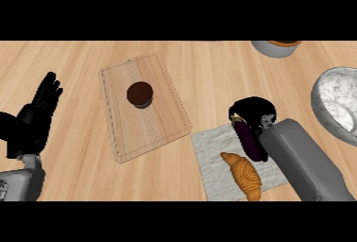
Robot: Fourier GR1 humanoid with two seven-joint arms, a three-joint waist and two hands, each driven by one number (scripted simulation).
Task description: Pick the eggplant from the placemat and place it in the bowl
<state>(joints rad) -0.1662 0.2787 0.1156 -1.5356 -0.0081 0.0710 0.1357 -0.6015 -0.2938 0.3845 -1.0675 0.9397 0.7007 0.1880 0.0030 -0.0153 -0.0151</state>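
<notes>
A dark purple eggplant (248, 137) lies on the pale grey placemat (210, 150) at the lower right. My right hand (254, 110) is curled over the eggplant's far end, fingers wrapped round its stem end; the grey forearm comes in from the lower right and hides part of the mat. The speckled grey bowl (336, 105) stands at the right edge, partly cut off. My left hand (36, 115) rests open at the left edge, fingers up.
A croissant (244, 176) lies on the placemat beside the eggplant. A wooden cutting board (157, 124) holds a dark brown round item (140, 93) at centre left. A grey cup-like container (277, 47) sits at the top right edge.
</notes>
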